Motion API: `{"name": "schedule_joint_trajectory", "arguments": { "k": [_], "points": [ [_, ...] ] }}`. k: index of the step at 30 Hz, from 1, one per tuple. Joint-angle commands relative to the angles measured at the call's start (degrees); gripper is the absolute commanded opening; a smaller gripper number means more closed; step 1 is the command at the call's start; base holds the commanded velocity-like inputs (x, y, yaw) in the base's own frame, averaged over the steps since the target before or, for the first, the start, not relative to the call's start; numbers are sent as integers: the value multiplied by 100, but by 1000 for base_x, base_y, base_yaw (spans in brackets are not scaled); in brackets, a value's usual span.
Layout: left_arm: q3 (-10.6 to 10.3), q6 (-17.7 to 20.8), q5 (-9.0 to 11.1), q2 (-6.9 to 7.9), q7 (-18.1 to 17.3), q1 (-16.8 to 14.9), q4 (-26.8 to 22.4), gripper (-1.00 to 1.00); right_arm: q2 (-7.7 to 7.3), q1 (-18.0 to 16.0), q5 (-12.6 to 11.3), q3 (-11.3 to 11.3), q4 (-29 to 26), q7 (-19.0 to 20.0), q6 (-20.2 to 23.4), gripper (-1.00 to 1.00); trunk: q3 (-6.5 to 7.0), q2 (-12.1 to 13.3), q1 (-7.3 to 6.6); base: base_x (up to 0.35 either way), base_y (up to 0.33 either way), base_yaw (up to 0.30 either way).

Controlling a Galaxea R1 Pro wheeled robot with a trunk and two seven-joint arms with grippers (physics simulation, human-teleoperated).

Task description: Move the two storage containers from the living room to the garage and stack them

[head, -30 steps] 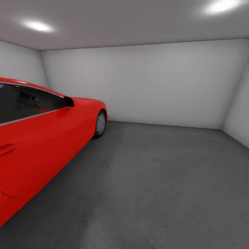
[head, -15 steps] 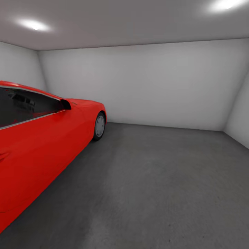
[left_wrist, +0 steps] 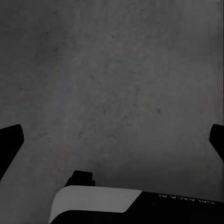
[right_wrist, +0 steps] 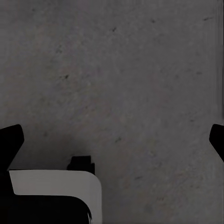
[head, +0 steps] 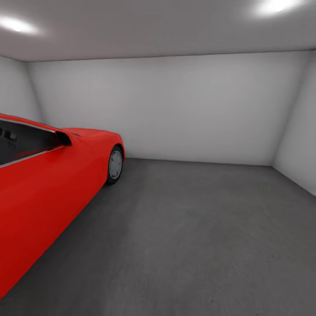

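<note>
I am in the garage, with plain pale grey walls (head: 197, 109) and a dark grey concrete floor (head: 188, 237). The two storage containers are out of view, and so is the living room. In the left wrist view my left gripper (left_wrist: 112, 140) hangs over bare concrete, its dark fingertips (left_wrist: 9, 140) spread wide with nothing between them. My right gripper (right_wrist: 112, 140) is open in the same way above the floor (right_wrist: 121, 70), holding nothing.
A red car (head: 48, 188) stands along the left side, its front wheel (head: 115, 164) near the back wall. Open concrete stretches from the car to the right wall (head: 298, 145).
The whole head picture has shifted: the car and the wall corners sit further left, so the camera has moved. Nothing in the room has moved.
</note>
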Motion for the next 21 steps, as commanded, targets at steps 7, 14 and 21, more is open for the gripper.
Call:
{"name": "schedule_joint_trajectory", "arguments": {
  "k": [7, 14, 21],
  "points": [
    [20, -9, 4, -5, 2, 2, -10, 100, 0, -5, -5, -3, 10, 7, -20, 100, 121, 279, -151, 330, 0, -275],
    [20, -9, 4, -5, 2, 2, -10, 100, 0, -5, -5, -2, 10, 7, -20, 100, 247, 560, -304, 330, 0, -276],
    [21, -12, 9, -5, 2, 2, -9, 100, 0, -5, -12, -4, 7, 7, -20, 100, 372, 841, -458, 321, 0, -276]
  ]
}}
